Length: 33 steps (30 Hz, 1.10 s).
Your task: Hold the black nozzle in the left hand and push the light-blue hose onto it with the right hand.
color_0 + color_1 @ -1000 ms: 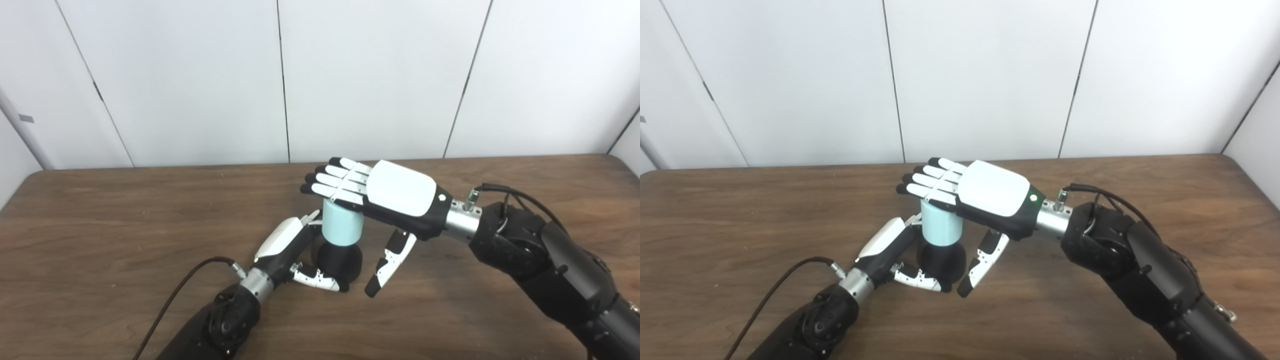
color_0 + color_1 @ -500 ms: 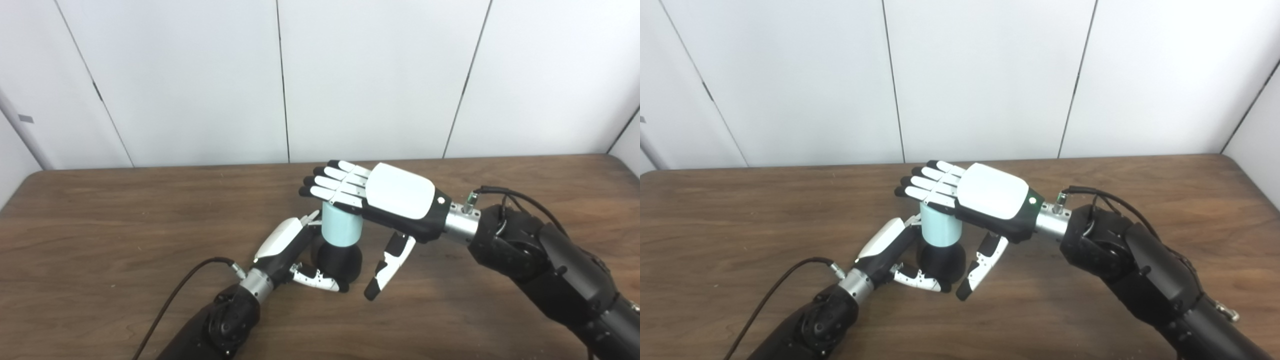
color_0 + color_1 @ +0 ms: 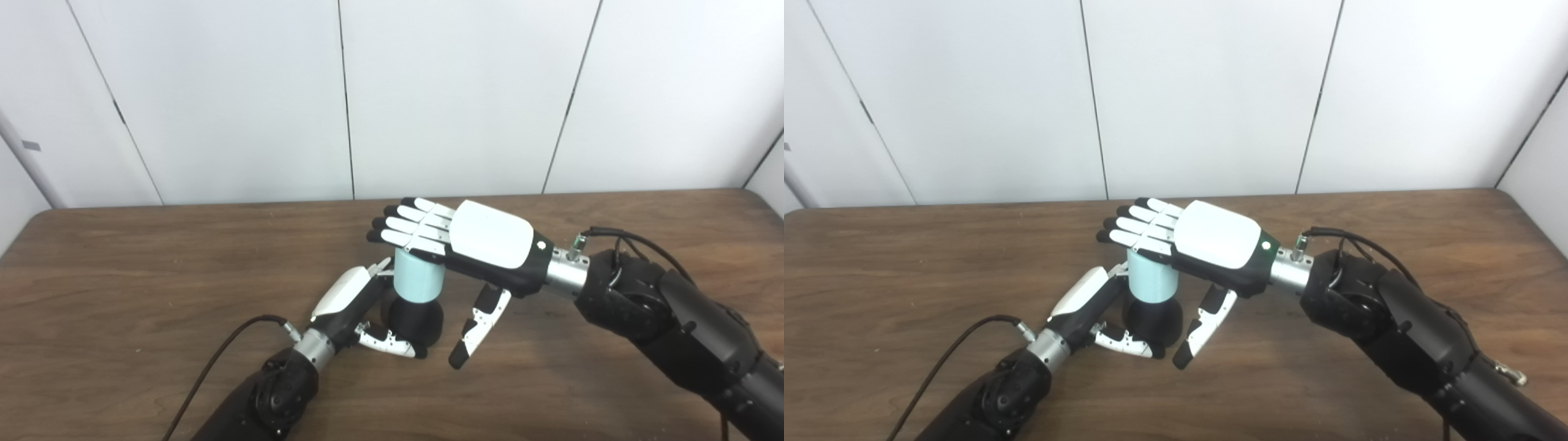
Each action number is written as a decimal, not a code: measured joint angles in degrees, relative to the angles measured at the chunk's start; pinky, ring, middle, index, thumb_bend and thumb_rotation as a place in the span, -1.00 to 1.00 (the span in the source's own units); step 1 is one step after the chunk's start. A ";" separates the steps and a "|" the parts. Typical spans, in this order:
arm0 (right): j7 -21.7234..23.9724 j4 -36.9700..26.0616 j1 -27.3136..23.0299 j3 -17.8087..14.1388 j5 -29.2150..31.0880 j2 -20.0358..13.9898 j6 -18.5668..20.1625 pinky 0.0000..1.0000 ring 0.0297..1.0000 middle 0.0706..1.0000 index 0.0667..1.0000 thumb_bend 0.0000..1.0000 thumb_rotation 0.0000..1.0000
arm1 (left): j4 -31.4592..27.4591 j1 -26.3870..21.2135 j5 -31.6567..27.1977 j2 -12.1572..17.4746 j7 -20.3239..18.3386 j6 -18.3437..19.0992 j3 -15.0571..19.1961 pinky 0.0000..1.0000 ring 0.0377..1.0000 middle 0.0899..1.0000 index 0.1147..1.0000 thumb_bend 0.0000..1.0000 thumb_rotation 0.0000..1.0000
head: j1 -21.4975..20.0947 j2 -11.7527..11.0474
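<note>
Pressing step of the fitting task. The black nozzle [image 3: 415, 321] stands upright on the brown table [image 3: 122, 275], near its middle, with the light-blue hose [image 3: 418, 278] — a short, stiff-looking tube — sitting upright on top of it. The left hand [image 3: 361, 309] is wrapped around the base of the nozzle: its thumb curls across the near side and its fingers reach round the far left side, so it is closed on the nozzle. The right hand [image 3: 471, 245] lies flat, palm down, over the top of the hose, fingers straight and side by side, thumb hanging free on the right, gripping nothing. Whether the palm side truly touches the top rim of the hose cannot be told from above, though it appears to rest there.

By this reading the hose is already started on the nozzle, and the push is in hand. The next move likely calls for a straight downward press along the hose's axis — with the left hand bracing the nozzle so that it neither tips nor slides.
</note>
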 measured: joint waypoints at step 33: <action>-7.57 -0.23 -1.54 5.66 -4.02 -3.48 0.14 1.00 1.00 1.00 1.00 0.66 0.56 | -0.42 0.09 0.00 0.11 -0.38 0.14 -0.14 1.00 1.00 0.53 -0.17 0.04 -0.85 | 0.09 0.26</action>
